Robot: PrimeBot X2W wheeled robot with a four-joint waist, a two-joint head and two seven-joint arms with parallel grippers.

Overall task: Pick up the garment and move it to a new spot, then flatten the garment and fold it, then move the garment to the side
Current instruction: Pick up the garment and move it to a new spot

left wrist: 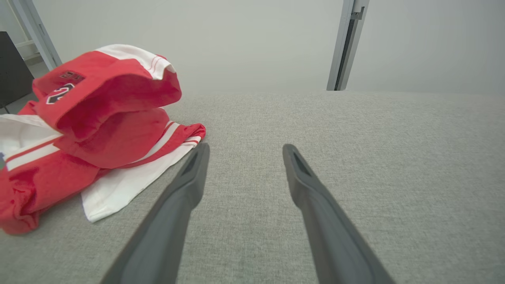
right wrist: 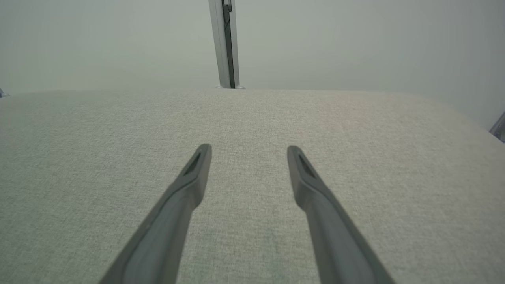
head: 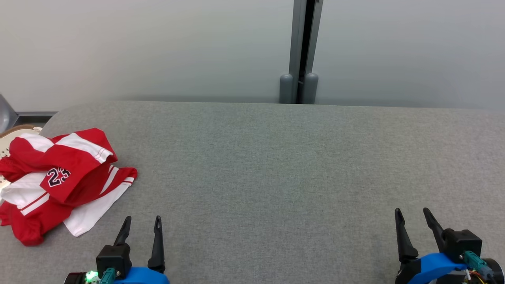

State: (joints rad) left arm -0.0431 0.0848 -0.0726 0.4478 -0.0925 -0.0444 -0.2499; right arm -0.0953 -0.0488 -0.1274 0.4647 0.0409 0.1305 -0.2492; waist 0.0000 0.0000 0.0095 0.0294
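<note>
A crumpled red and white garment (head: 63,181) with a dark number patch lies bunched at the left end of the grey table (head: 276,165). In the left wrist view the garment (left wrist: 90,130) heaps up just left of my fingers. My left gripper (head: 143,219) stands open near the front edge, a little to the right of the cloth and apart from it, fingers (left wrist: 189,177) empty. Far to the right my right gripper (head: 412,212) is open too, with bare table fabric (right wrist: 252,118) between its fingers (right wrist: 193,173).
A pale wall with a grey vertical post (head: 302,51) runs behind the table. A light-coloured object (head: 12,136) pokes out past the table's left edge behind the garment. The table's wide middle and right stretch are bare grey fabric.
</note>
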